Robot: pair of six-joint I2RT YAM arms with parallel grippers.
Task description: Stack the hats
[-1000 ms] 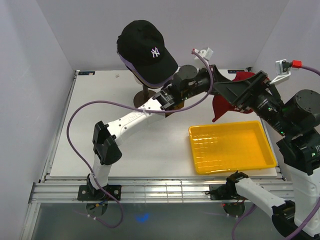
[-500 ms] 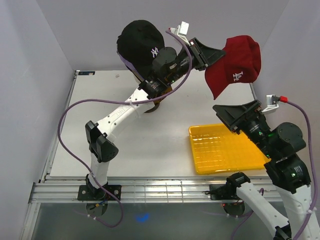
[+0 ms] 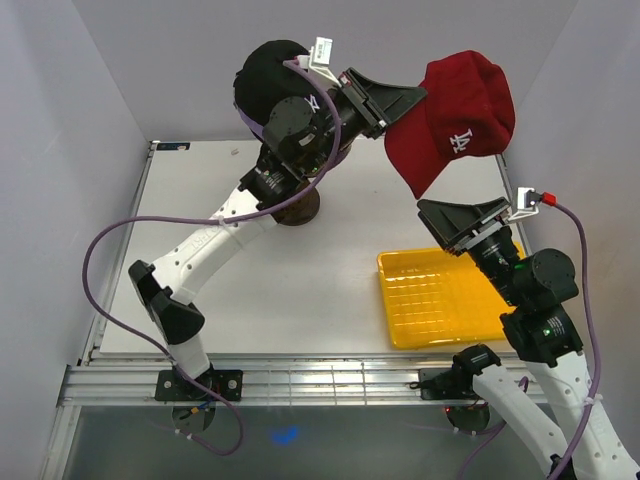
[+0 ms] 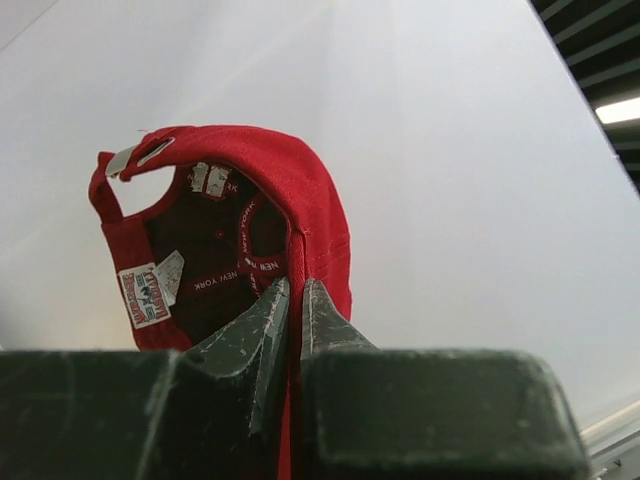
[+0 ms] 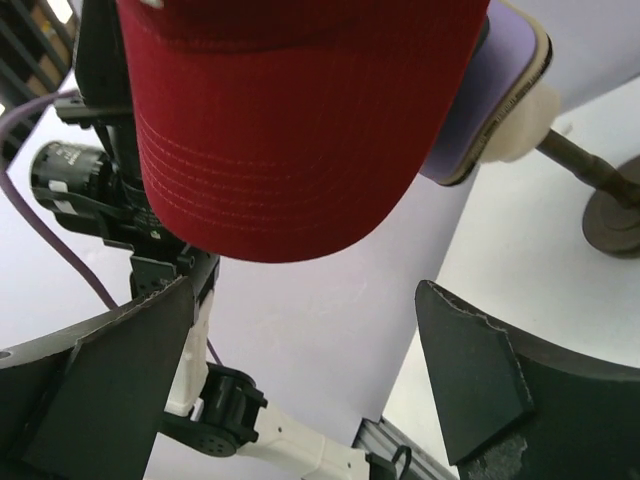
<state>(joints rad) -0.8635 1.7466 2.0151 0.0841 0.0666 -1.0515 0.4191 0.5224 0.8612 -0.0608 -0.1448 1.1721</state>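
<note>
Pale wall behind, left pincer (image 4: pixel 295 287) clamps red hat (image 4: pixel 322 215), hiding edge.

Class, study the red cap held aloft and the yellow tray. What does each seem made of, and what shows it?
The red cap: woven fabric, likely cotton, with a matte look. The signs are parallel stitch rows on the brim, a visible weave, and sewn labels inside. The yellow tray: probably moulded plastic, smooth and slightly glossy. The signs are its even colour, gridded floor and rounded rim.

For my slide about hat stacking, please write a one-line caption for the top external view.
Left end effector holds the red cap aloft; the open right end effector is below it.
</note>
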